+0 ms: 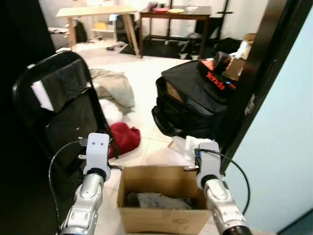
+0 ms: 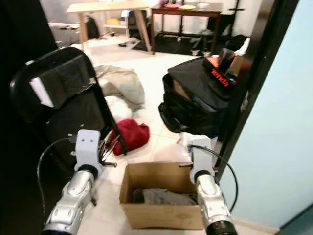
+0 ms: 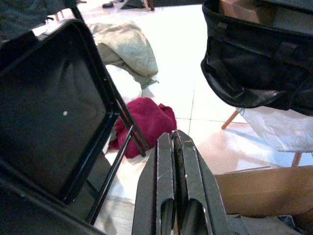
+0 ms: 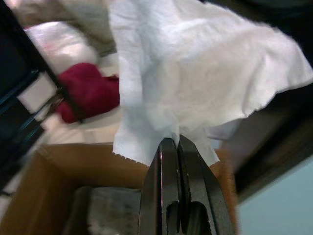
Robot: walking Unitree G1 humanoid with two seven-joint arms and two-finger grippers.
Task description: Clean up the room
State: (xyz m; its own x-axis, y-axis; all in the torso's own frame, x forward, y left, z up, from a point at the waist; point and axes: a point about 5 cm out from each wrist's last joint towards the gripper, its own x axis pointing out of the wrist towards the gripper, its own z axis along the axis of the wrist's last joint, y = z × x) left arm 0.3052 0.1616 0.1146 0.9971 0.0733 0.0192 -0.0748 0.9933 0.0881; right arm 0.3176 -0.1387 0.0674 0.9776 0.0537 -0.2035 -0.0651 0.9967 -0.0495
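Observation:
An open cardboard box [image 1: 164, 219] stands on the floor right in front of me, with a grey cloth [image 1: 156, 200] lying in it. My right gripper [image 4: 177, 143] is shut on a white paper sheet [image 4: 195, 73], held over the box's far right corner. My left gripper [image 3: 175, 142] is shut with nothing in it, to the left of the box beside the chair. On the tiles past the box lie a red cloth [image 1: 124, 137], a beige garment [image 1: 115, 88] and a white garment [image 1: 111, 111].
A black folding chair [image 1: 58, 103] stands close on the left. A black bag [image 1: 195, 105] with an orange box [image 1: 215, 76] on top sits by the dark door frame [image 1: 259, 73] on the right. Two tables [image 1: 98, 12] stand at the far wall.

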